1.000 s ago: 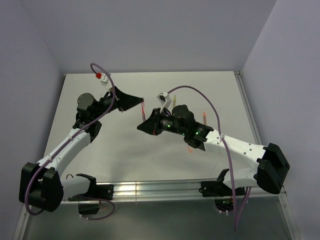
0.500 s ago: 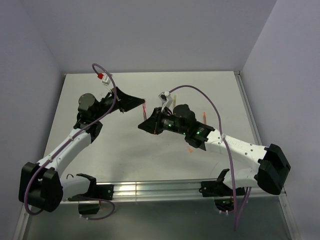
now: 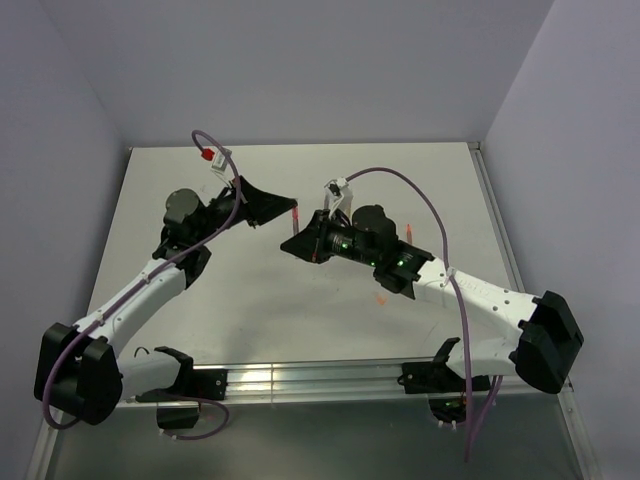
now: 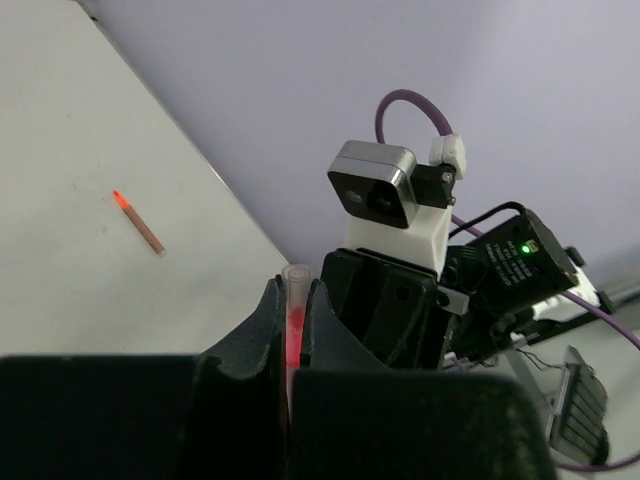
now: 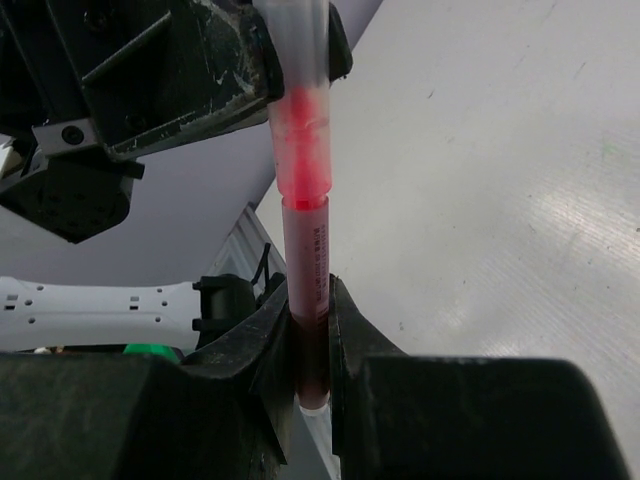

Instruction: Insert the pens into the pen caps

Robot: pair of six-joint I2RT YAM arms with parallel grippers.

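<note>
pens: one pair is in hand and looks mid-insertion. i'd call the task early, no capped pen seen anywhere on the table (image 3: 250, 300). at least one orange-red pen (image 4: 138, 222) lies loose on it, uncapped, well apart from the grippers. a small orange bit (image 3: 381, 298) sits by the right arm (image 3: 470, 295), too small to tell pen or cap. other pens and caps not made out.

pose: left arm (image 3: 140, 290) reaches in from the left, right arm from the right, wrists tip to tip over mid-table, clear of the surface. right gripper (image 3: 303, 243) is clenched on the pink-red pen (image 5: 309, 290) low on its barrel, pen pointing at the left claw. left gripper (image 3: 292, 213) is clamped on the pink cap (image 5: 300, 90), mouth toward the pen. right wrist view shows pen and cap in line, the tip inside the cap, red showing through the clear wall. can't tell if it's fully seated; probably needs a last push along the axis.
</note>
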